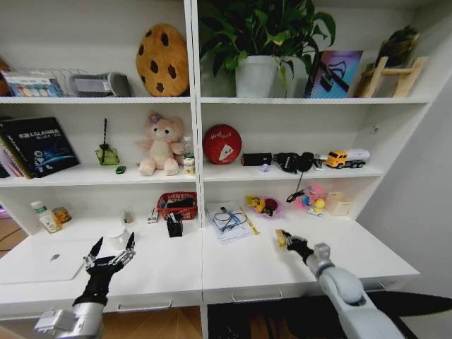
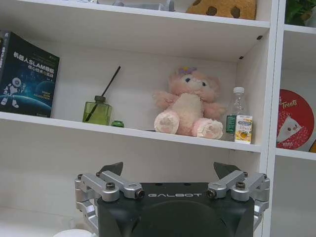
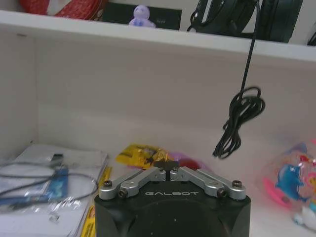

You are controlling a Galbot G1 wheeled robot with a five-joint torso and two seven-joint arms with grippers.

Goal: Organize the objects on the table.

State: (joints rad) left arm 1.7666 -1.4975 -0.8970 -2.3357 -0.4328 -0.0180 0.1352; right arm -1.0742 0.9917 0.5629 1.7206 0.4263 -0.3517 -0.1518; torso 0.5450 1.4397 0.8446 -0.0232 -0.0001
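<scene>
My left gripper [image 1: 111, 248] [image 2: 169, 170] hovers open over the left half of the table [image 1: 233, 272], with nothing between its fingers. Just beyond it stand a white mug [image 1: 118, 229] and a black cube pen holder [image 1: 174, 226]. The thin silver laptop [image 1: 41, 267] lies closed at the far left. My right gripper [image 1: 284, 239] [image 3: 167, 167] is over the right half with its jaws together, a small yellow thing [image 1: 280, 237] [image 3: 139, 154] at its tip. A tiny green thing [image 1: 120, 169] [image 2: 117, 124] sits on the shelf above.
A green-capped bottle [image 1: 44, 217] and a can [image 1: 62, 214] stand back left. A red basket [image 1: 176, 204], bagged papers [image 1: 229, 220], a pink bowl [image 1: 265, 207] and toys [image 1: 311, 199] line the back. Shelves overhang the table's rear. A black cable [image 3: 239, 121] dangles from the shelf.
</scene>
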